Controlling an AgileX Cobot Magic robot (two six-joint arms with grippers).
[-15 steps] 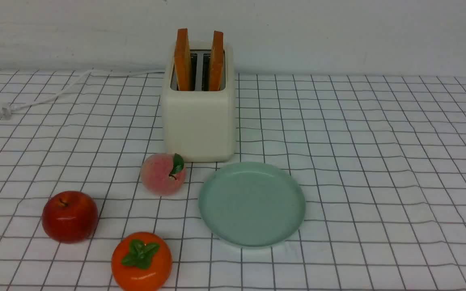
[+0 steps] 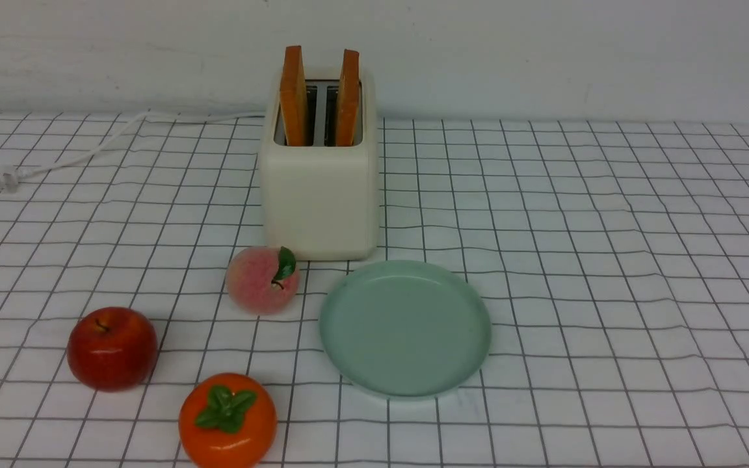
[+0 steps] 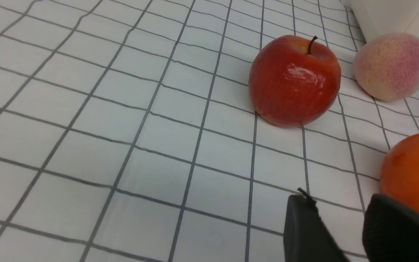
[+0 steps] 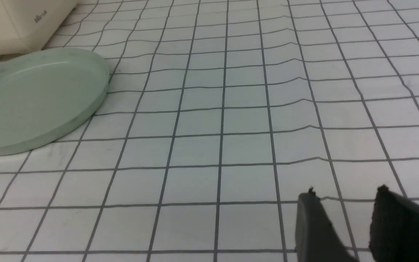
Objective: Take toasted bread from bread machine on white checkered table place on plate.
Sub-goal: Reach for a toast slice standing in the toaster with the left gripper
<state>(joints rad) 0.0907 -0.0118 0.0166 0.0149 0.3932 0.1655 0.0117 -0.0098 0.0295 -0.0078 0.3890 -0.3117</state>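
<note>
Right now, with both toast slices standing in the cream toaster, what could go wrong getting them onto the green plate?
The two golden-brown toast slices stand close together in the boxy cream-white toaster; gripping one may knock or jam the other.
The fuzzy pink peach sits by the toaster's front corner and the round mint-green plate; a low approach could roll it onto the plate.
The toaster only rests on the checkered cloth; a slanted pull might tip it.
</note>
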